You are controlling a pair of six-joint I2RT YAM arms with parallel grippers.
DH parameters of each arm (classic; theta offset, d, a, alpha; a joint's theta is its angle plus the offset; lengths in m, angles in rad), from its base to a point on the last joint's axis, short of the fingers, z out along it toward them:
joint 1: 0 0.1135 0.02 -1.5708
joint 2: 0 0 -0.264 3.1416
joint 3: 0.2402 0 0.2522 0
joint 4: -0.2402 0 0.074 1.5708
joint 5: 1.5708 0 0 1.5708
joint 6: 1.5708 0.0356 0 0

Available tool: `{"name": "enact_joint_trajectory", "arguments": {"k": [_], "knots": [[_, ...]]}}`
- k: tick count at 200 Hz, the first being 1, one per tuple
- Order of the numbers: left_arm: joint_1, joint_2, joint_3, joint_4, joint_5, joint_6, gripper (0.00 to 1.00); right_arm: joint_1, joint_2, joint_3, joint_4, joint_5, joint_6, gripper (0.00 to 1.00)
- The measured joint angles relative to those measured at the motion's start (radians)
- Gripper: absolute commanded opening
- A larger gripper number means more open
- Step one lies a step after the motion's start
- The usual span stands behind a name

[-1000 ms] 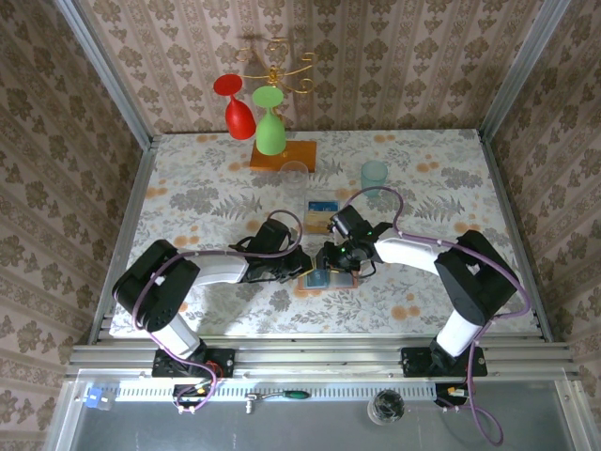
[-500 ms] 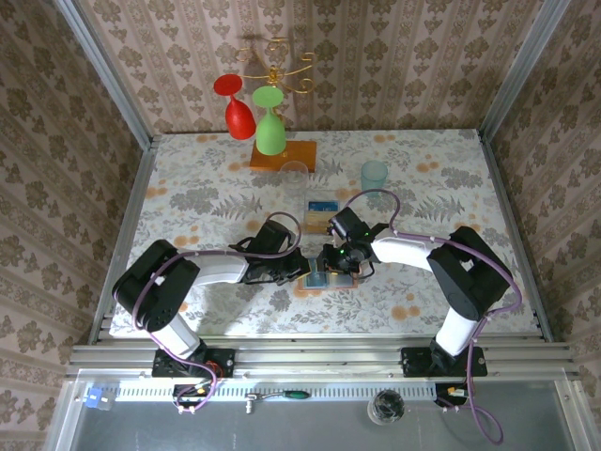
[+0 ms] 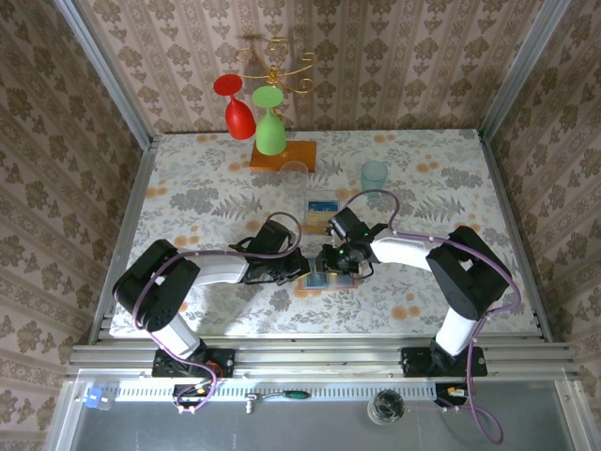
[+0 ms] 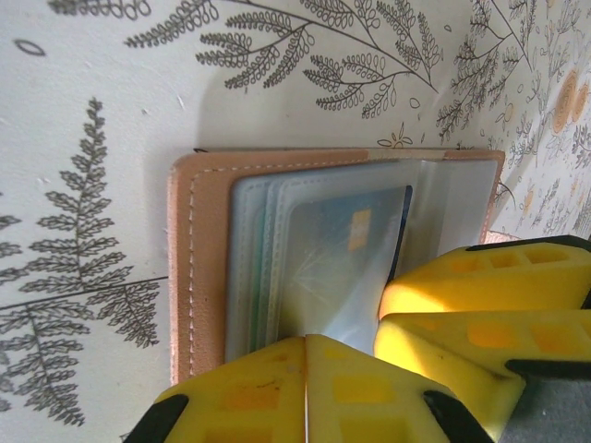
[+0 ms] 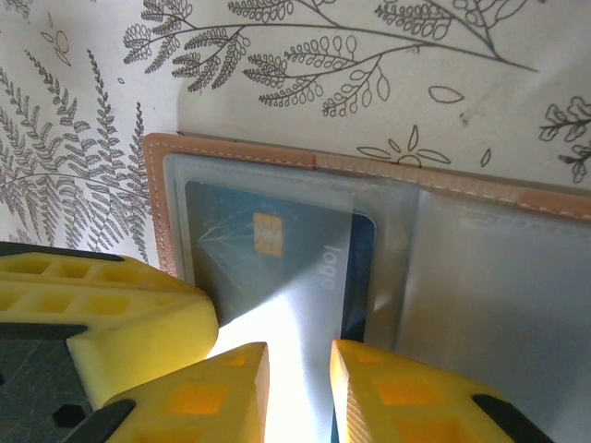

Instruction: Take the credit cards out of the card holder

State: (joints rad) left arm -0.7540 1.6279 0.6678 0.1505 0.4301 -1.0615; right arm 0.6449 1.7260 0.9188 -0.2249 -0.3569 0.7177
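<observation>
**Right gripper held over the open card holder**

Since the frame a second earlier, the right gripper (image 3: 331, 261) has been kept almost in place, and the right arm's elbow has been drawn inward. The left arm is seen unchanged. Both grippers are met over the card holder (image 3: 331, 281), which lies opened flat on the patterned table (image 3: 188, 169) directly beneath their fingertips.

Left wrist view: the left gripper (image 4: 305, 340) is shown clenched, its yellow fingers (image 4: 249, 388) pressed together. Their tips are set against the near edge of the clear pockets. The card holder (image 4: 199, 258) extends ahead of them, its salmon-brown border stitched. A teal credit card (image 4: 342, 245) is seen lodged in a pocket just ahead and to the right of the tips.

Right wrist view: the fingers (image 5: 231, 378) of the right gripper (image 5: 291, 355) are held narrowly apart, astride the near edge of a clear pocket. Whether pocket or card is pinched cannot be told. The teal credit card (image 5: 277, 249) lies immediately ahead of the tips, inside the card holder (image 5: 157, 212).

Top view: a small stack of credit cards (image 3: 322, 212) is seen on the table beyond the right gripper, apart from the holder. The glass rack (image 3: 284, 155) stands farther beyond.
</observation>
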Motion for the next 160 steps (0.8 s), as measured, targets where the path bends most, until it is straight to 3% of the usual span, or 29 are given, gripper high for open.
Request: {"name": "enact_joint_trajectory", "arguments": {"k": [160], "knots": [[0.000, -0.003, 0.000, -0.002, -0.004, 0.005, 0.11, 0.008, -0.030, 0.018, -0.101, 0.070, -0.037, 0.31]]}}
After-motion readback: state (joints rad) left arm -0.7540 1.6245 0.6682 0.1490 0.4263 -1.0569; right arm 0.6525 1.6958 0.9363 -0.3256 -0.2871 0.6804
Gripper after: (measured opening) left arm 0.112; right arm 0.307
